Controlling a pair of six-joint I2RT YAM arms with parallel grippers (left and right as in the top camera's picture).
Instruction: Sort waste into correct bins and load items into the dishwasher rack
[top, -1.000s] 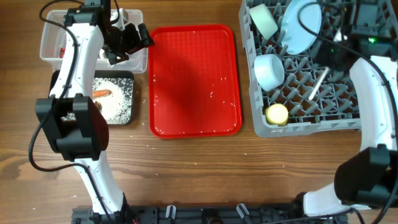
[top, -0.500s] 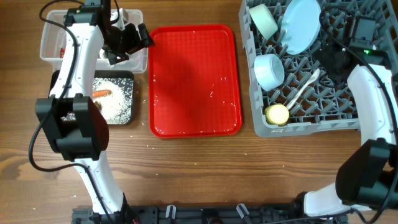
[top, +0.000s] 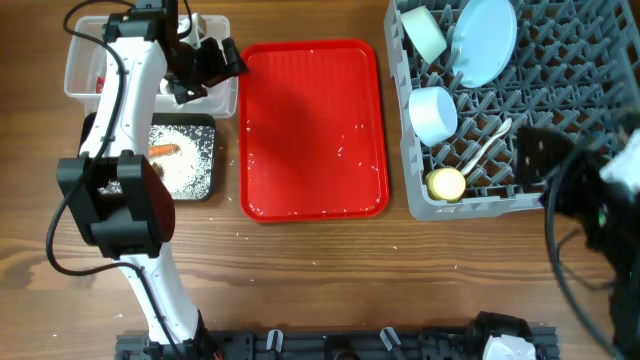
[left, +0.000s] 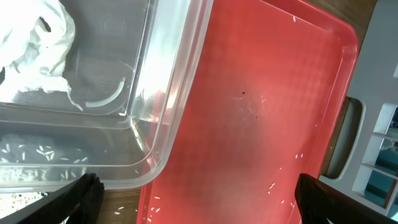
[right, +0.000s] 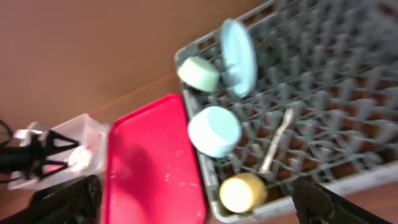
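Observation:
The grey dishwasher rack at the right holds a light-blue plate, a pale green bowl, a light-blue bowl, a yellow cup and a white spoon. My right gripper is open and empty, high above the rack; overhead its arm is a blur. My left gripper hangs open and empty over the corner of the clear tub and the tray. A white tissue lies in the tub, with a red wrapper. The black bin holds a carrot piece and rice.
The flat red tray lies between the bins and the rack, with stray rice grains on it. More grains dot the wooden table in front. The left arm stretches over the black bin.
My right gripper opened and let the spoon go onto the rack, then pulled back toward the front right. The left arm has not moved.

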